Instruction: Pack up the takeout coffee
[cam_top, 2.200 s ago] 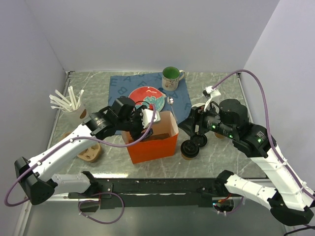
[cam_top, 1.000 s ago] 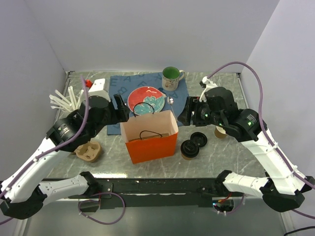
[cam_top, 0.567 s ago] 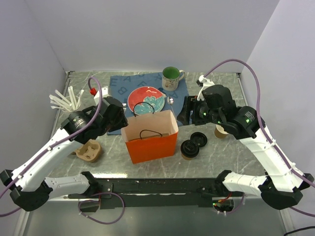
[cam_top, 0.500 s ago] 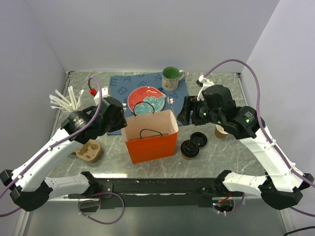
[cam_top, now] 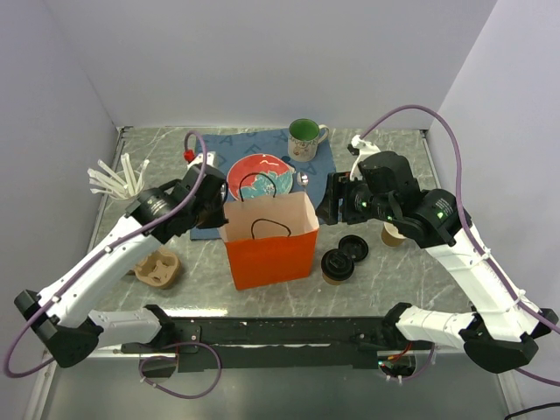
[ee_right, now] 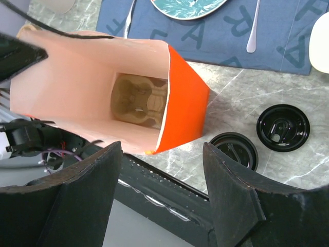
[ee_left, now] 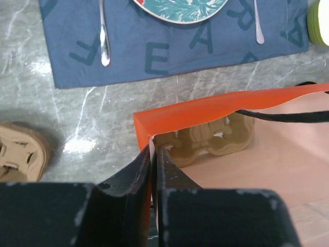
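Note:
The takeout coffee (cam_top: 337,265), a brown cup under a black lid, stands on the table to the right of the orange paper bag (cam_top: 267,249); the right wrist view shows the coffee (ee_right: 234,150) from above. My left gripper (cam_top: 220,213) is shut on the bag's left rim (ee_left: 146,135), pinching the paper between its fingers (ee_left: 134,170). A cardboard cup carrier (ee_left: 213,139) lies inside the bag. My right gripper (cam_top: 331,199) hangs open above the bag's right side and the coffee, holding nothing (ee_right: 162,148).
A loose black lid (cam_top: 353,247) and a lidless tan cup (cam_top: 393,234) sit right of the coffee. Behind the bag lie a blue placemat (cam_top: 210,157), a red plate (cam_top: 261,175) and a green mug (cam_top: 304,136). Another carrier (cam_top: 158,267) and a cup of stirrers (cam_top: 118,184) are at left.
My left gripper swung in to the bag's left rim and closed on it; the bag stands about as tall and as open as before. The right arm has hardly moved.

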You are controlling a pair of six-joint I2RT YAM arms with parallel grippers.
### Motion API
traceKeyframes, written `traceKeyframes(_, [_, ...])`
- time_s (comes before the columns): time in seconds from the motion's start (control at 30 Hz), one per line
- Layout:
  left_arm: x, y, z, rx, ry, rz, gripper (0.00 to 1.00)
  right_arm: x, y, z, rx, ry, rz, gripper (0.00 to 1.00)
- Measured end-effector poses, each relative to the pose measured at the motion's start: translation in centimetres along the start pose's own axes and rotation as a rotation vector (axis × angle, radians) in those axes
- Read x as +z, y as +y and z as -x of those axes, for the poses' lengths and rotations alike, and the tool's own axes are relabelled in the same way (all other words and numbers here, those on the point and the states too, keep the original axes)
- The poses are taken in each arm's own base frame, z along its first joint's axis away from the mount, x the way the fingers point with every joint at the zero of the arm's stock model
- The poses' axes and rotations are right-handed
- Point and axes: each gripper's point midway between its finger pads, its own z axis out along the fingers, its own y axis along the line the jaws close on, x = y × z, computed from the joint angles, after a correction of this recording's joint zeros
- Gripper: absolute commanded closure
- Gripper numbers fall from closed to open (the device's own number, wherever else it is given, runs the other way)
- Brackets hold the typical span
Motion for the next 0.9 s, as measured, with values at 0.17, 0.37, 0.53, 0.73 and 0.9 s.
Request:
traceKeyframes(0.17, [0.7,-0.2,0.4,0.037,0.013,-0.028,0.86,0.0,0.0,0.0,-0.007,0.002,-0.001,0.29])
traceKeyframes(0.37, [0.9,-0.2,1.0,0.083,0.012,-0.065,0.73,0.0,-0.1,0.0,-0.014,0.002,0.000,0.29])
traceKeyframes(0.53, [1.3,-0.1,1.1,0.110,0.021,-0.072,0.48,0.0,-0.1,0.0,-0.015,0.002,0.000,0.29])
traceKeyframes(0.73, [0.8,0.3,1.9,0.109,0.019,-0.030,0.46,0.1,-0.1,-0.1,-0.019,0.006,-0.001,0.29])
traceKeyframes(0.9, [-0.1,0.2,3.0,0.081,-0.001,-0.046,0.49,0.6,-0.1,-0.2,-0.022,0.020,-0.008,0.29])
